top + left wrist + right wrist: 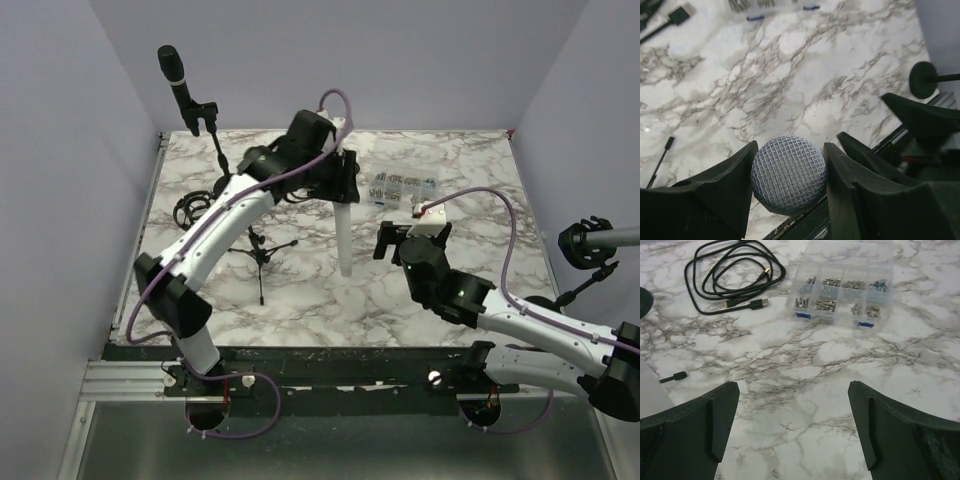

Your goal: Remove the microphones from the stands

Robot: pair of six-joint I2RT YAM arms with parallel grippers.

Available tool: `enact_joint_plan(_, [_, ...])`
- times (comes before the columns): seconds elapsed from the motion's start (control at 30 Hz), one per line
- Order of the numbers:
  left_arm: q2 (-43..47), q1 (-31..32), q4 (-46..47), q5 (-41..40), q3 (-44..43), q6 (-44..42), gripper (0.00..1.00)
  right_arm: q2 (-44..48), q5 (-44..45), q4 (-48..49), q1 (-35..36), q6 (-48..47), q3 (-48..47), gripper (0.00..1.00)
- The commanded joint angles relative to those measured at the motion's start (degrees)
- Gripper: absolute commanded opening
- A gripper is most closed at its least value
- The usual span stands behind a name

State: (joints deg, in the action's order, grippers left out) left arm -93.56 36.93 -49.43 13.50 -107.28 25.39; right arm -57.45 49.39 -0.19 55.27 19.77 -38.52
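Observation:
My left gripper (345,180) is shut on the grey mesh head of a microphone (789,175); the fingers (730,185) press on both sides of it. Its white tapered body (346,240) hangs straight down from the gripper, its tip low over the marble table (460,170). A black microphone (172,66) sits upright in the clip of a round-based stand (262,252) at the back left. A grey microphone with a dark head, in a second stand's black clip (583,244), shows at the right edge. My right gripper (393,241) is open and empty above the table (792,386).
A clear parts box (404,187) with screws lies at the back centre and also shows in the right wrist view (842,290). A coiled black cable (193,209) lies at the left, seen in the right wrist view (735,280). Purple walls close in three sides.

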Motion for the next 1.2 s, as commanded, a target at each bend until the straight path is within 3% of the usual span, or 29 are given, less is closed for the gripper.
enact_joint_plan(0.0, [-8.8,3.9,-1.5,-2.7,1.9,3.3,0.00,2.1,6.9,-21.3,-0.2,12.8,-7.0,1.00])
enact_joint_plan(0.33, [-14.0,6.6,11.9,6.0,15.1,12.4,0.00,9.2,10.7,-40.2,-0.2,28.8,-10.5,1.00])
enact_joint_plan(0.47, [-15.8,7.3,13.5,8.5,17.2,14.1,0.00,14.0,5.9,-34.6,-0.2,21.7,-8.2,1.00])
enact_joint_plan(0.73, [-19.4,7.2,14.7,3.8,17.7,13.2,0.00,17.2,-5.0,-30.7,-0.1,13.8,-8.6,1.00])
enact_joint_plan(0.93, [-20.8,6.5,18.9,3.3,21.3,15.0,0.00,16.8,-6.6,-28.0,-0.1,10.8,-7.8,1.00])
enact_joint_plan(1.17, [-19.5,6.2,24.0,3.1,24.8,17.2,0.26,18.5,-6.6,-27.9,-0.2,12.5,-6.8,1.00])
